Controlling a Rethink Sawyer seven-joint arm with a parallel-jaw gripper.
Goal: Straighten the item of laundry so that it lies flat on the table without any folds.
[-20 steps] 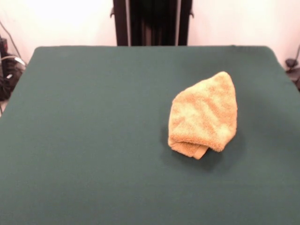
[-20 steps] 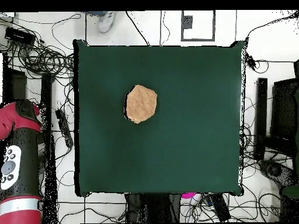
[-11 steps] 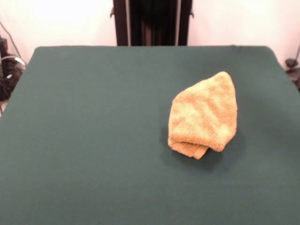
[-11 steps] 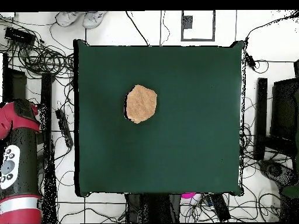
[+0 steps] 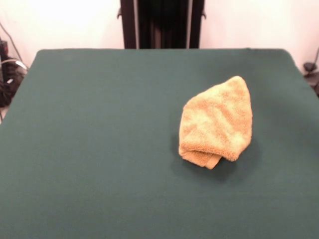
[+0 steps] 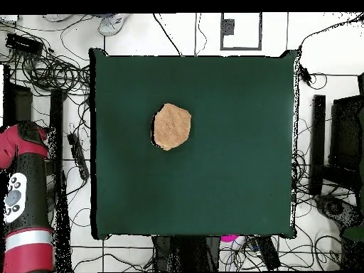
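The item of laundry (image 5: 216, 123), a small mustard-yellow fluffy towel, lies bunched and folded over on itself at the right of the middle of the dark green table (image 5: 99, 139). Its near edge is tucked under in a thick roll. From overhead the towel (image 6: 172, 126) is a rounded lump left of the table's (image 6: 234, 178) centre. A red and black arm section (image 6: 27, 199) lies off the table's left side in the overhead view. The gripper shows in neither view.
Tangled cables (image 6: 50, 71) and black equipment (image 6: 318, 142) surround the table on the floor. A person's shoe (image 6: 112, 25) shows at the top edge of the overhead view. The black pedestal (image 5: 162, 24) stands behind the table's far edge.
The towel has not moved. The arm section beside the table has shifted slightly, and the person's shoes at the top edge have moved left.
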